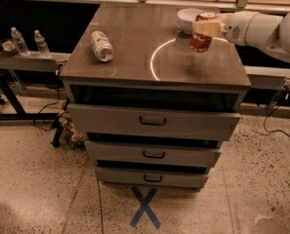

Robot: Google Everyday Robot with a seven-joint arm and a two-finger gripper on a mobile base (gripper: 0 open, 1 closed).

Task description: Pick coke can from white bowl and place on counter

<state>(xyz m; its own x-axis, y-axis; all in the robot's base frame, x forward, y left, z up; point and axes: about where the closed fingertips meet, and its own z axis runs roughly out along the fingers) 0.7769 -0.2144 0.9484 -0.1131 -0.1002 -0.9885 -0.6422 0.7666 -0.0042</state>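
Note:
The red coke can (pixel 201 37) is upright in my gripper (pixel 206 28), which is shut on its upper part. The can hangs just above the counter (pixel 134 48), near the right edge of the ring-shaped light reflection. The white bowl (pixel 188 18) stands behind and to the left of the can at the counter's back right, and it holds nothing I can see. My white arm (pixel 261 28) reaches in from the right.
A silver-white can (pixel 101 46) lies on its side on the left of the counter. Three drawers (pixel 153 123) with dark handles sit slightly open below. A side shelf (pixel 17 57) at the left holds two water bottles. A blue X (pixel 144 207) marks the floor.

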